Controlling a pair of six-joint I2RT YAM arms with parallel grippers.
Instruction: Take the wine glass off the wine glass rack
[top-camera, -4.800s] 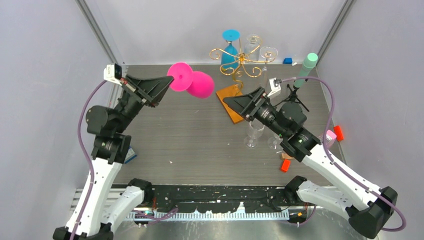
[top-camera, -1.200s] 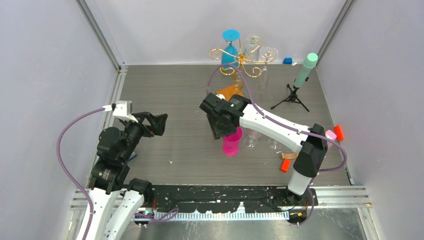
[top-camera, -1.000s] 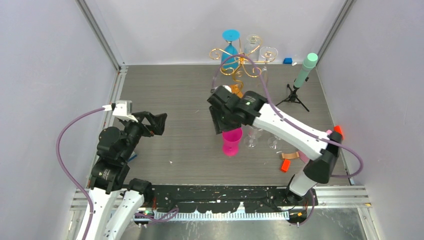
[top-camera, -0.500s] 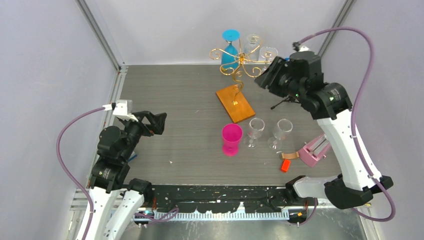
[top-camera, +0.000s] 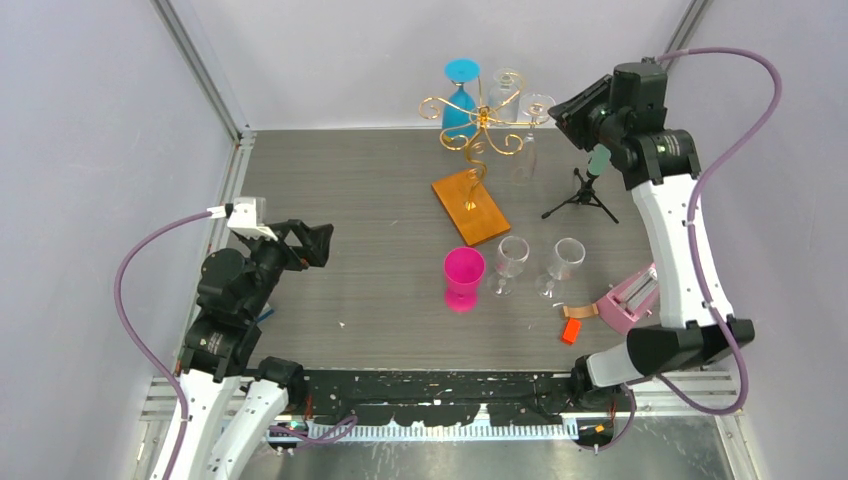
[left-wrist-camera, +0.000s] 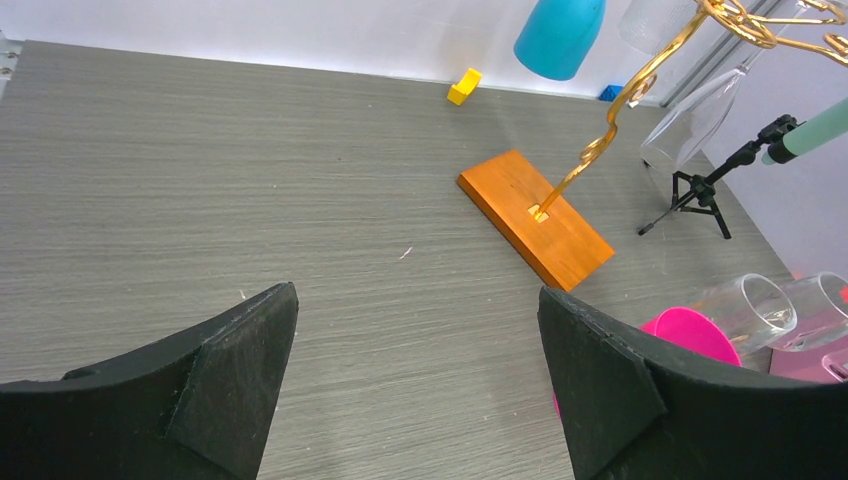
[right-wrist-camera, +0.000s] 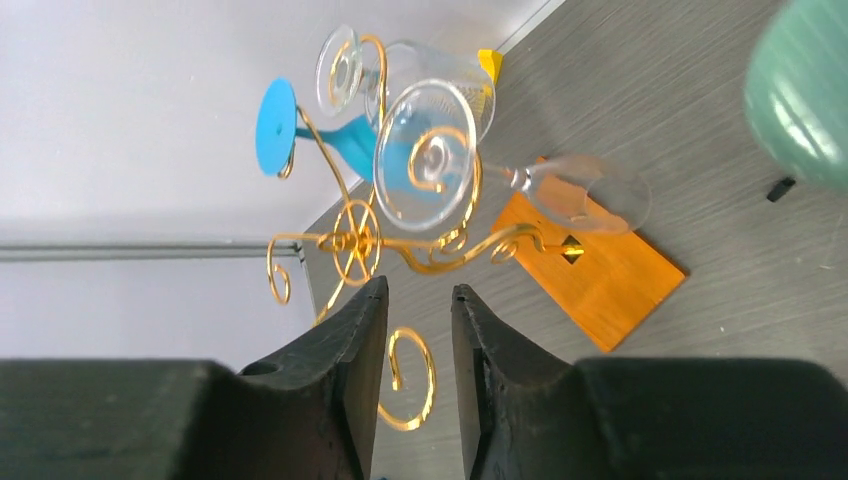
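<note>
The gold wire wine glass rack (top-camera: 478, 125) stands at the back on its orange wooden base (top-camera: 470, 205). A blue wine glass (top-camera: 460, 95) and two clear wine glasses (top-camera: 505, 88) (top-camera: 538, 105) hang from it upside down. My right gripper (top-camera: 558, 108) is raised just right of the rack, apart from the nearest clear wine glass (right-wrist-camera: 425, 155). Its jaws (right-wrist-camera: 420, 287) stand a narrow gap apart with nothing between them; a rack curl (right-wrist-camera: 410, 380) shows behind. My left gripper (top-camera: 322, 238) is open wide and empty at the left (left-wrist-camera: 418, 300).
A pink glass (top-camera: 463, 275) and two clear glasses (top-camera: 512, 258) (top-camera: 565, 258) stand upright in front of the base. A black tripod with a mint cylinder (top-camera: 585, 190) stands right of the rack. A pink object (top-camera: 630, 300) and an orange piece (top-camera: 572, 330) lie at the right.
My right arm has left the pink glass standing on the table and swung up to the back right beside the rack, its jaws narrower. The left arm has moved lower and opened its jaws.
</note>
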